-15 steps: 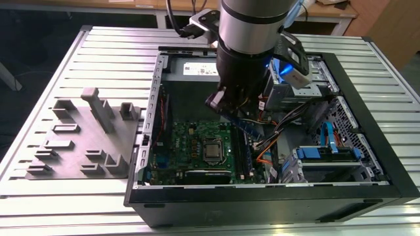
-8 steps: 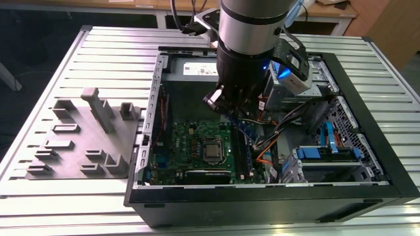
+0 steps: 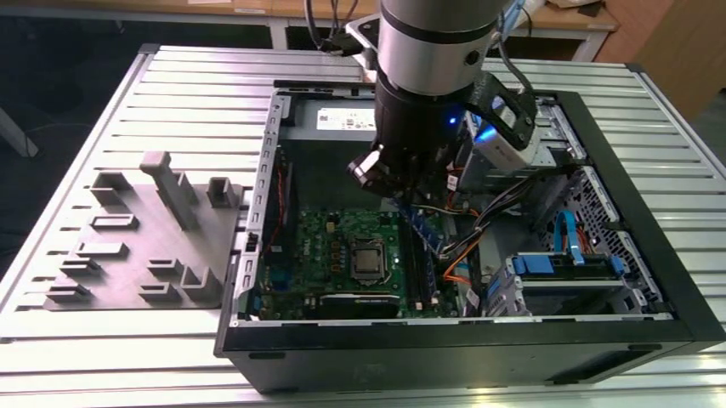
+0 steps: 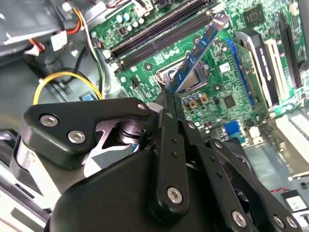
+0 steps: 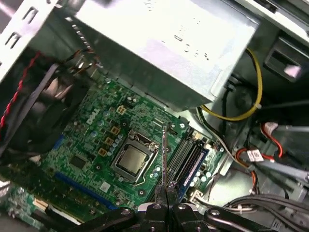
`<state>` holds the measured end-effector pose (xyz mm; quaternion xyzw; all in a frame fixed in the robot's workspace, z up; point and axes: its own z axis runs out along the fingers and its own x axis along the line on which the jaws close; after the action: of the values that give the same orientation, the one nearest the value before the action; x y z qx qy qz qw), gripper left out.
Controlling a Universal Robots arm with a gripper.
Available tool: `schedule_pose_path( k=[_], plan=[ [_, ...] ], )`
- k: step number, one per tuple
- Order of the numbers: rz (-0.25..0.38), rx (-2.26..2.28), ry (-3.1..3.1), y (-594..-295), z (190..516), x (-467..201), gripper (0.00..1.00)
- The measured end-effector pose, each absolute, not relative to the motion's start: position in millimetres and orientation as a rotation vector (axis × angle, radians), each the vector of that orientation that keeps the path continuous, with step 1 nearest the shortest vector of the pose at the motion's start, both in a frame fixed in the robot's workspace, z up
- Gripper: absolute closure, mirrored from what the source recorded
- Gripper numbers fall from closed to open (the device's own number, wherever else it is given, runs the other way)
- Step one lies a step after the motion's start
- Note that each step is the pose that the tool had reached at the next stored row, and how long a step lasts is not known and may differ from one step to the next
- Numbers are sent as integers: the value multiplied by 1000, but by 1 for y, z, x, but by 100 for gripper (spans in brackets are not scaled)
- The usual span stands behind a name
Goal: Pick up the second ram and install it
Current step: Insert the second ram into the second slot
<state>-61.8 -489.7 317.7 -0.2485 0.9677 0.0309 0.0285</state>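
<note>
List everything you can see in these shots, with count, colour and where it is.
slatted table: one, silver, under everything.
computer case: one, black, open, on the table.
tray: one, grey, with upright posts, beside the case on the exterior view's left.
motherboard: one, green, inside the case.
power supply: one, silver, inside the case.
second ram: one, blue with black chips, over the motherboard.
gripper: one, black, shut on the second ram.
arm: one, silver and black, reaching into the case.
</note>
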Motion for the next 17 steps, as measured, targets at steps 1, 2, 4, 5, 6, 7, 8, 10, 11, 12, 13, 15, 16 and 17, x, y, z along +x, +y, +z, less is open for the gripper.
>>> schedule_pose_path(
  k=[1, 2, 4, 5, 6, 7, 8, 10, 11, 12, 13, 15, 16, 17],
  plan=[
    [94, -738, 2993, -490, 318, -62, 91],
    [93, -710, 2999, -490, 317, -62, 91],
    [91, -656, 3011, -490, 317, -62, 91],
    [90, -629, 3016, -490, 317, -62, 91],
    [89, -603, 3021, -490, 317, -62, 91],
    [88, -575, 3026, -490, 317, -62, 91],
    [86, -548, 3030, -490, 317, -62, 91],
    [84, -494, 3039, -490, 317, -62, 91],
    [84, -469, 3042, -490, 317, -62, 91],
    [83, -443, 3046, -490, 317, -62, 91],
    [82, -416, 3049, -490, 316, -62, 91],
    [80, -359, 3055, -490, 316, -62, 91],
    [79, -331, 3058, -490, 316, -62, 91],
    [78, -303, 3061, -490, 316, -62, 91]
  ],
)
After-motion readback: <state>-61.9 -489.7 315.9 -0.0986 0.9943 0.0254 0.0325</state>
